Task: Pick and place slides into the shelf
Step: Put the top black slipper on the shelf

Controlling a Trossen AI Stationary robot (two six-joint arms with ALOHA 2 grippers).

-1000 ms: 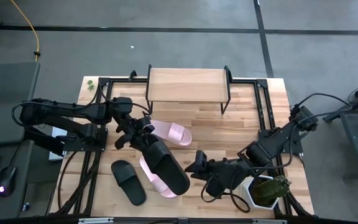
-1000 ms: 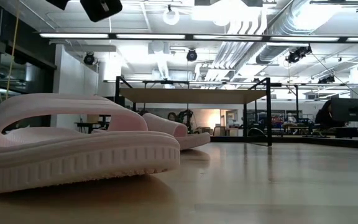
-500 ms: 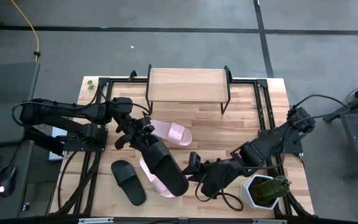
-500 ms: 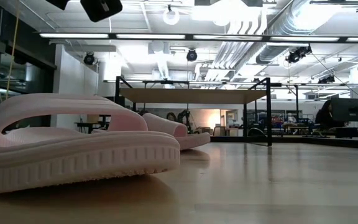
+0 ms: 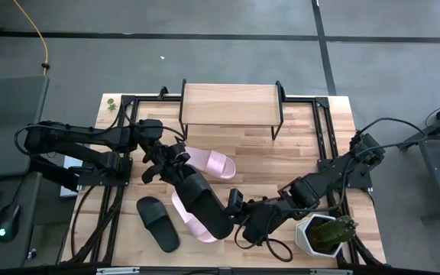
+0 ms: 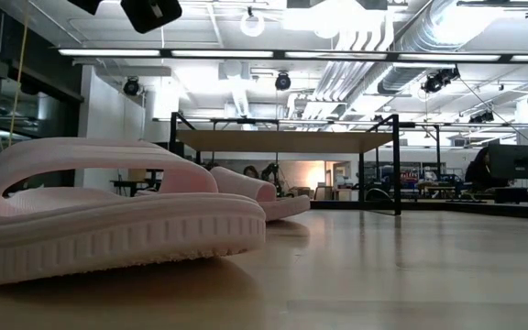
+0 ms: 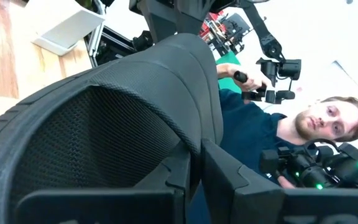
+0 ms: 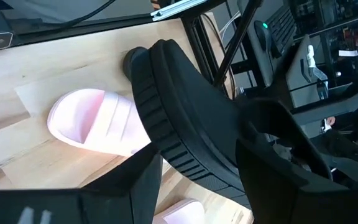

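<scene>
- Your left gripper (image 5: 180, 169) is clamped narrow on one matte black slide sandal (image 5: 205, 206), which it holds lifted over the near-middle of the light butcher-block table (image 5: 304, 145); in the left wrist view the fingers (image 7: 185, 171) pinch the edge of the textured strap.
- Your right gripper (image 5: 237, 206) sits just beside that sandal's far tip with its jaws part open and nothing clamped in them; the right wrist view shows the black sole (image 8: 185, 118) running between its two fingers (image 8: 278, 155).
- This looks like a hand-over or a two-arm steadying. Close the right jaws squarely across the sole edge before the left lets go, or the long sandal will likely swing and drop.
- Beneath the lifted sandal lies a pale pink slide sandal (image 5: 188, 220), partly covered; keep the black one high enough not to drag it.
- The second matte black slide sandal (image 5: 157, 222) lies on the table just to the left arm's side of that pink one, untouched.
- The second pale pink slide sandal (image 5: 211, 163) lies nearer the rack.
- A small green plant in a white hexagonal pot (image 5: 327, 235) stands close in front of the right arm; mind your elbow there.
- The low shelf with a light wooden top on thin black legs (image 5: 230, 105) stands at the far edge, with no sandal on it yet; carry the sandal level and approach from the front.
- No brand, label or legible writing shows on sandals, shelf or arms.
</scene>
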